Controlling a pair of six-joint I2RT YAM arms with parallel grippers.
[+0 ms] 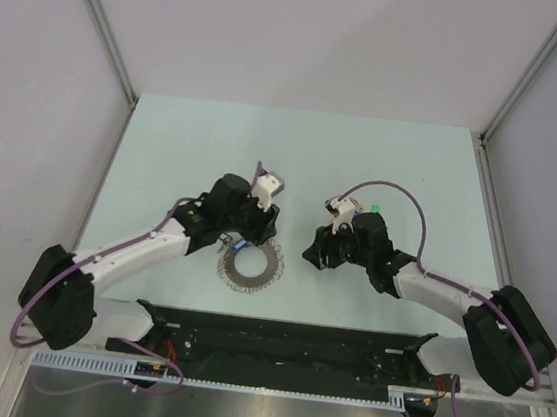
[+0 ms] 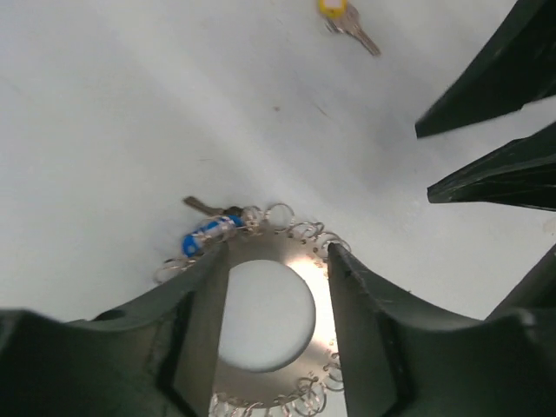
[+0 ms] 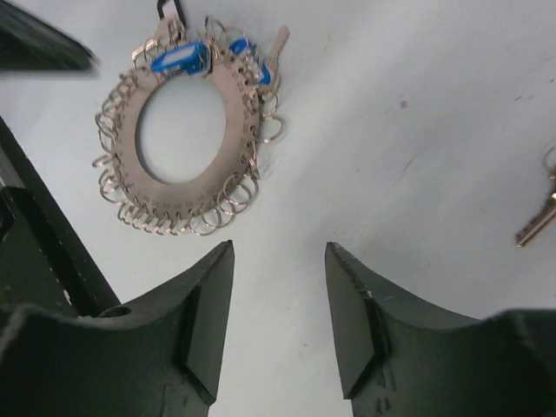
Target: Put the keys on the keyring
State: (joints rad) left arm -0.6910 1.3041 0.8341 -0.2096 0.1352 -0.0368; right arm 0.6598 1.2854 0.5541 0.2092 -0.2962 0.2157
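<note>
Keyring (image 3: 178,195): we see it lying flat on the bench (image 1: 166,135), between the two arms and nearer the left one, with its rim of small wire loops all round.
Blue-headed keys (image 3: 178,59): we count two, both at the ring's rim among the loops, side by side on one stretch of it.
Yellow-headed key (image 2: 340,10): it lies loose on the bench, well apart from the ring.
Another key (image 3: 537,219): only its metal shank shows at the edge of the right wrist view, so we cannot tell its colour.
Left gripper (image 2: 274,259): its jaws are released and hang well above the bench, near the ring's far edge. They do not touch the metal.
Right gripper (image 3: 280,261): its jaws are released and grasp nothing. They sit over bare bench, just beside the ring.
</note>
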